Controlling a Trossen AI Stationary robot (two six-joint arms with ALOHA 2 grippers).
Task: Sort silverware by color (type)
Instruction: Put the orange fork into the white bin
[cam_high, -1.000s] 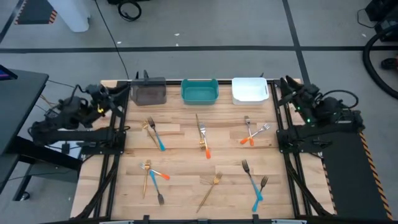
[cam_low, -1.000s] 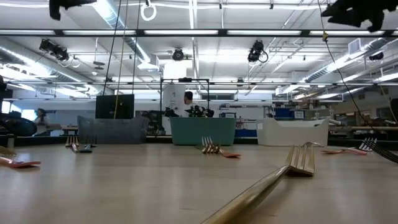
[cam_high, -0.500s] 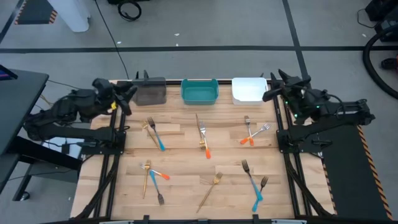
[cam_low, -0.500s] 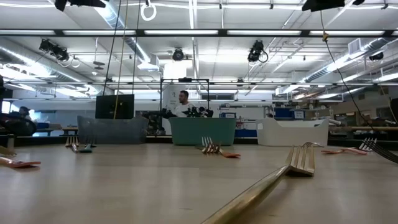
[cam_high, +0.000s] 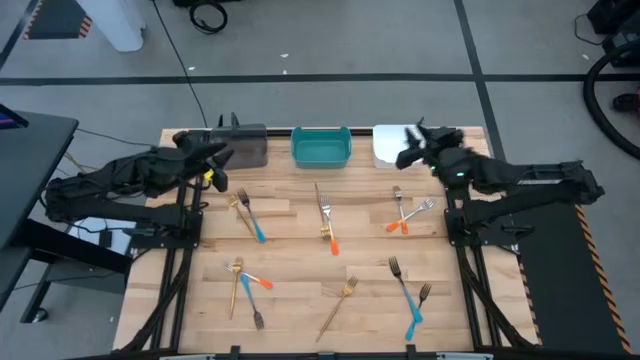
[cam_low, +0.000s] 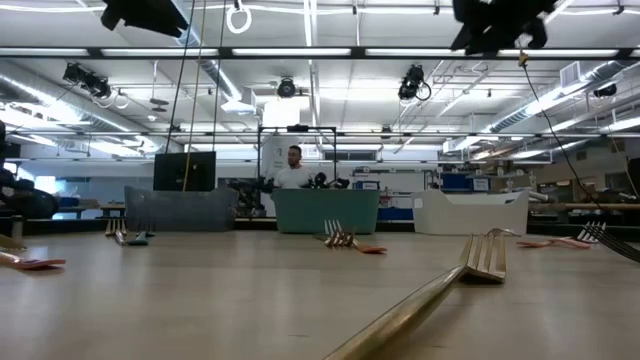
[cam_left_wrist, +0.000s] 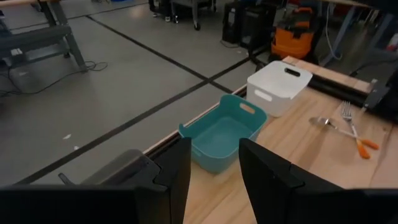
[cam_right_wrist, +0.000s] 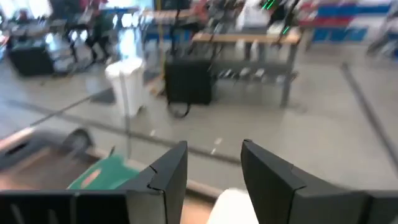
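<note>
Lying scattered across the pale wood-plank table (cam_high: 300, 255), the silverware (cam_high: 327, 222) is slim and shiny: blue handles, orange handles, all-gold forks. Three rectangular plastic bins line the far edge: grey bin (cam_high: 241, 148), teal bin (cam_high: 320, 146), white bin (cam_high: 396, 144). Both dark grippers, left gripper (cam_high: 215, 152) and right gripper (cam_high: 408, 150), hover near the bins with jaws partly open, holding nothing. A person (cam_low: 292, 168) stands in the bright workshop beyond.

Both arms are dark, near black, built of jointed segments with bundled black cabling along them. The left arm (cam_high: 120, 180) carries a small yellow marking near its wrist; the right arm (cam_high: 510, 178) shows a small green light by its wrist. Each ends in two broad, flat, matte black fingers (cam_left_wrist: 171, 171) with angular, chamfered tips.
</note>
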